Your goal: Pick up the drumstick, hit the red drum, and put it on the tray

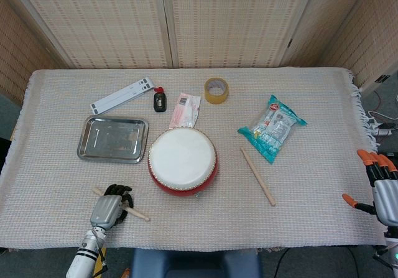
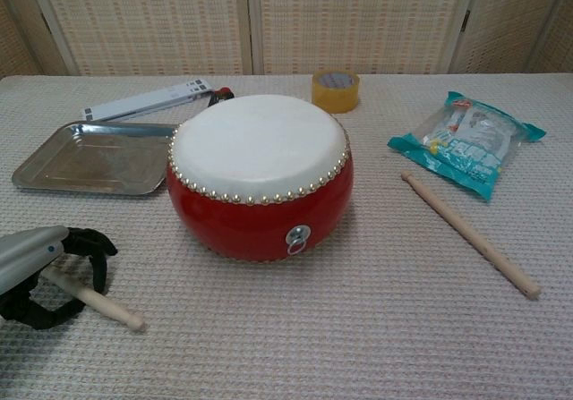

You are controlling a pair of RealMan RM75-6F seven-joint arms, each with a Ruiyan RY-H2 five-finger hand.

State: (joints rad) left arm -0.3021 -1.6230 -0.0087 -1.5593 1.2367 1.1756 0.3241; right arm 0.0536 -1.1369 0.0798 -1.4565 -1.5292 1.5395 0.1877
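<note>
Closing around the drumstick (image 1: 122, 204), the left robot hand (image 1: 109, 206) sits in front of the red drum (image 1: 183, 161), toward its left side, low on the worktop (image 1: 311, 185). Its dark fingers curl over the stick, which lies slanted under the palm, one end pointing right and toward the table's front edge and the other end showing behind the hand. In the chest view the stick seems to touch the cloth with its tip, so I judge the step in hand is the pick-up, with the grasp formed but the lift not yet done. The tray (image 1: 87, 148) is to the left of the drum, just beside it. A second stick (image 1: 257, 176) lies to the right of the drum, untouched. The right robot hand (image 1: 380, 194) waits far to the right of the drum, fingers apart, holding nothing. The next move calls for a firm hold, then raising the stick and swinging its free end onto the white drum skin.
</note>
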